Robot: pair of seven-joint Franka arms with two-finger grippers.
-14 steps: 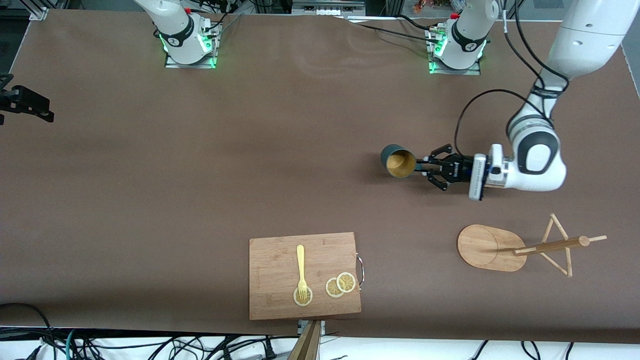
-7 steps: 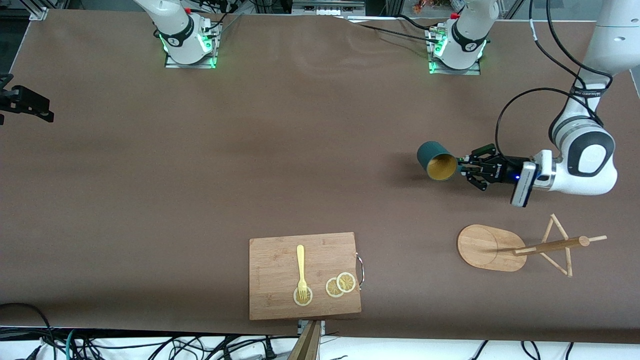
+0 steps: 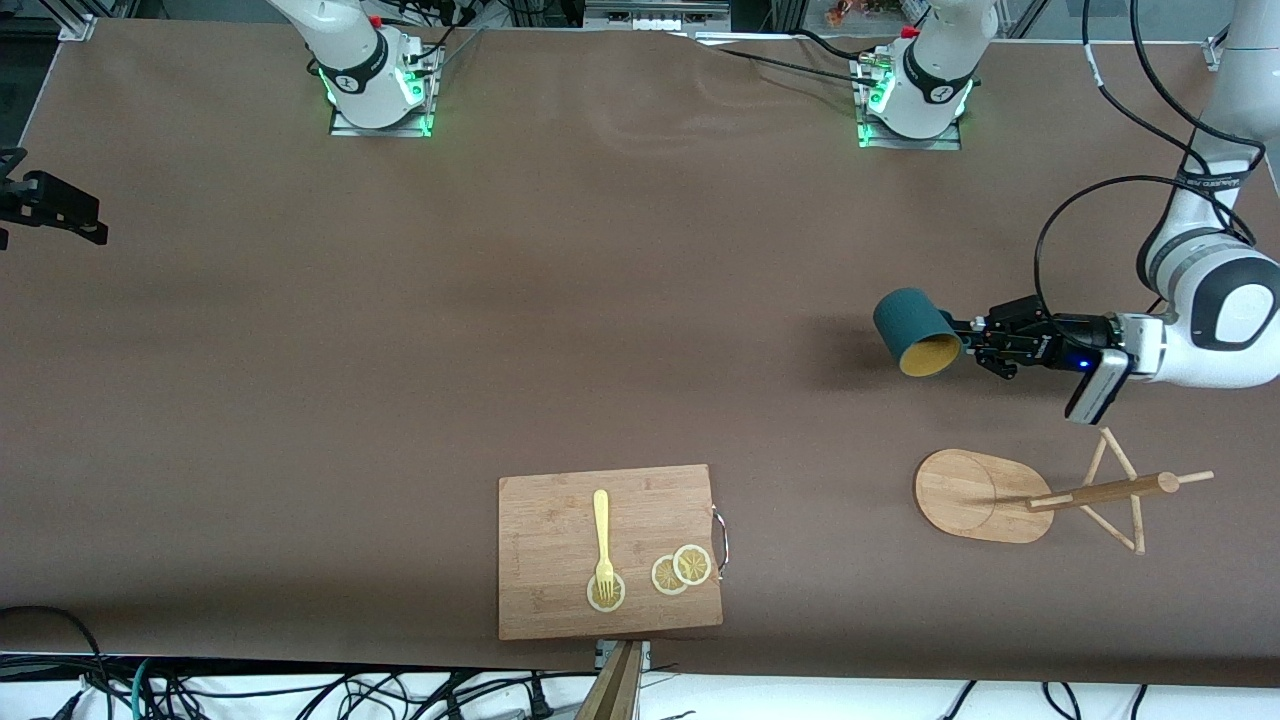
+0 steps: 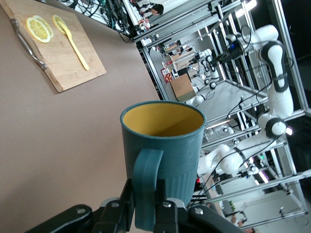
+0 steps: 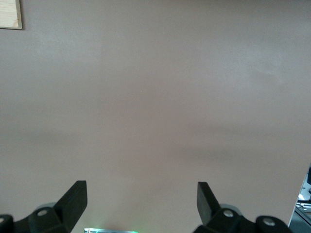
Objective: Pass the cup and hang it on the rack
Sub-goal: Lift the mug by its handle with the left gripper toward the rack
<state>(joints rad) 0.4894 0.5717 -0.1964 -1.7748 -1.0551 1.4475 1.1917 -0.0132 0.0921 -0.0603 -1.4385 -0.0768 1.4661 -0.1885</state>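
While the left gripper (image 3: 968,340) clamps the cup (image 3: 915,332) by its handle above the table (image 3: 400,330) near the left arm's end, the rack (image 3: 985,496) stands below; the right gripper (image 5: 142,200) waits, fingers spread.

This is a robotics lab. Two arm bases (image 3: 378,75) with green status lights are bolted to a wide brown table (image 3: 400,330), and loose cables (image 3: 300,690) run along its near edge. The left wrist view shows aluminium framing (image 4: 243,53) and more white robot arms (image 4: 274,73) on neighbouring rigs.
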